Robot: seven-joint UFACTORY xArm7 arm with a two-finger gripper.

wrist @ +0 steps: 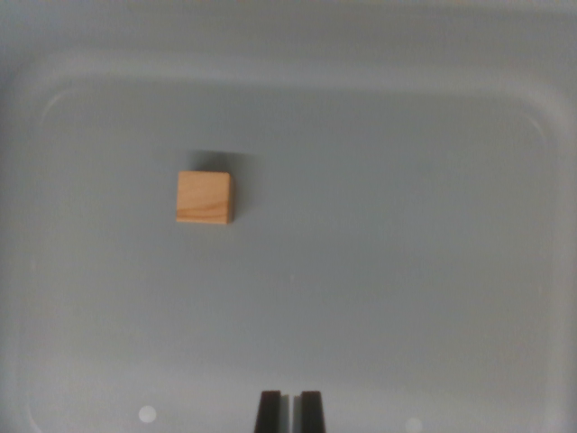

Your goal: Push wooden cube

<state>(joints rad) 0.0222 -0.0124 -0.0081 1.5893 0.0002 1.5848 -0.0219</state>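
We look down on a gray tray (505,108) with a raised rim and round corners. A small wooden cube (204,197) sits flat on it, up and toward the wrist view's left. Our pincer (288,411) peeks in at the bottom edge, its two dark tips spread wide open, holding nothing, well apart from the cube.

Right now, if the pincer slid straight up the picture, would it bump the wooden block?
Probably not. The pincer sits at the bottom middle, and the wooden cube lies off towards the wrist view's left. Straight ahead looks like bare gray tray up to its far rim, though depth is hard to judge.
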